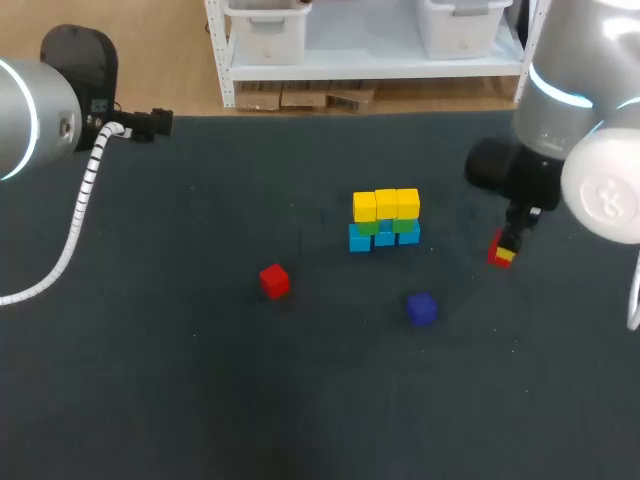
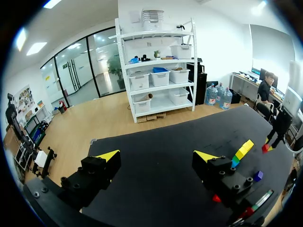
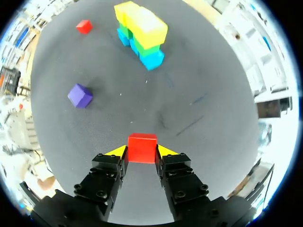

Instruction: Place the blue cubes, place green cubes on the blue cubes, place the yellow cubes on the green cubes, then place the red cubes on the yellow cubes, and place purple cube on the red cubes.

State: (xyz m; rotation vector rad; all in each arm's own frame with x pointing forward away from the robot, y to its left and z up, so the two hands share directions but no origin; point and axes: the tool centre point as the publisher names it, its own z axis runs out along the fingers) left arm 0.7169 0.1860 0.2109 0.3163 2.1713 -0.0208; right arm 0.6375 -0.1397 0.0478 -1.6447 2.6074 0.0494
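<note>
Sitting pinched from both sides between the yellow tips of the right claw [image 3: 141, 152] is a red cube [image 3: 142, 144], held to the right of the stack and apart from it. The stack has a row of blue cubes [image 1: 384, 240] at the bottom, green cubes [image 1: 404, 226] on them and yellow cubes [image 1: 386, 204] on top. A purple cube [image 1: 421, 309] lies in front of the stack on the dark counter [image 1: 150, 350], and a second red cube [image 1: 274, 281] lies to its front left. The left claw [image 2: 156, 155] hangs with fingers spread wide, holding nothing, at the counter's far left.
</note>
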